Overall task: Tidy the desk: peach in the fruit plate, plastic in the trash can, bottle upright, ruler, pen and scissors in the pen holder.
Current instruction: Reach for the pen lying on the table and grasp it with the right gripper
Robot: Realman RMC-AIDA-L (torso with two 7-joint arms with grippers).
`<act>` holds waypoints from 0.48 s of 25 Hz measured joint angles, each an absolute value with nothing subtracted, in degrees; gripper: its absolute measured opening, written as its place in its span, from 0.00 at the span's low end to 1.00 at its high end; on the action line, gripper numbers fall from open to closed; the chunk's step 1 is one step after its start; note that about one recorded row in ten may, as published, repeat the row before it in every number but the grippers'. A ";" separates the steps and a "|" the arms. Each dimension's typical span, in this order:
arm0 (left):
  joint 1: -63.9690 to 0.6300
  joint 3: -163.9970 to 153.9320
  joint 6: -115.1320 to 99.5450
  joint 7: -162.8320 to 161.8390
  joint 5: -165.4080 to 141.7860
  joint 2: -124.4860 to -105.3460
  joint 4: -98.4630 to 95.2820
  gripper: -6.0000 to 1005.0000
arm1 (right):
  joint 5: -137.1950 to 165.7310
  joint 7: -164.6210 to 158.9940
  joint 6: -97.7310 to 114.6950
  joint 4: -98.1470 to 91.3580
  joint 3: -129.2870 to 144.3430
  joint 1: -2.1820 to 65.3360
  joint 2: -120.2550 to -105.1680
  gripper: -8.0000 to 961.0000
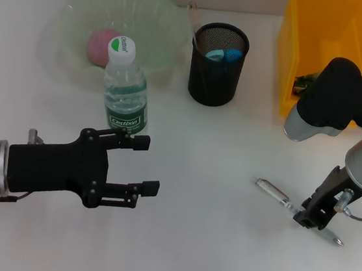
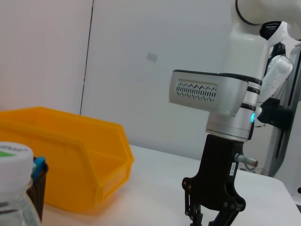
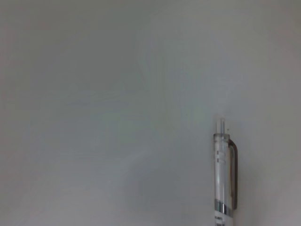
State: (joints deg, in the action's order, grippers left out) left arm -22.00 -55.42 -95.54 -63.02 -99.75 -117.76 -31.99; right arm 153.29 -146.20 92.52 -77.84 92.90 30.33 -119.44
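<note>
White desk [image 1: 215,179] runs under both my arms, backed by a pale wall. One pen [image 1: 278,197] lies on it at my right: a clear barrel with a silvery band and a dark clip, set at a slant. My right gripper [image 1: 312,217] is down over the pen's middle; I cannot tell whether its fingers have clenched. My left gripper [image 1: 142,164] hovers released, fingers spread, just in front of the one upright bottle [image 1: 125,90] with its white cap and green label. One peach [image 1: 101,47] sits in the fruit plate [image 1: 162,15]. One black mesh pen holder [image 1: 218,64] contains blue-handled scissors [image 1: 223,54] and a ruler [image 1: 194,14]. One yellow trash can [image 1: 294,63] stands beyond my right arm.
</note>
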 joint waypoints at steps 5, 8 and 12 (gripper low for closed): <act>-21.97 -55.63 -95.28 -63.01 -99.75 -117.78 -31.99 0.81 | 153.72 -146.17 92.46 -77.81 92.90 30.32 -119.44 0.26; -21.97 -55.61 -95.27 -63.01 -99.75 -117.77 -31.99 0.81 | 153.83 -146.16 92.46 -77.78 92.92 30.32 -119.44 0.26; -21.97 -55.61 -95.27 -63.01 -99.75 -117.78 -31.99 0.81 | 153.85 -146.16 92.39 -77.63 93.50 30.32 -119.44 0.24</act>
State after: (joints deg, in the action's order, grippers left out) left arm -21.97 -55.61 -95.27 -63.01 -99.75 -117.78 -31.99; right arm 153.85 -146.16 92.39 -77.63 93.50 30.32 -119.44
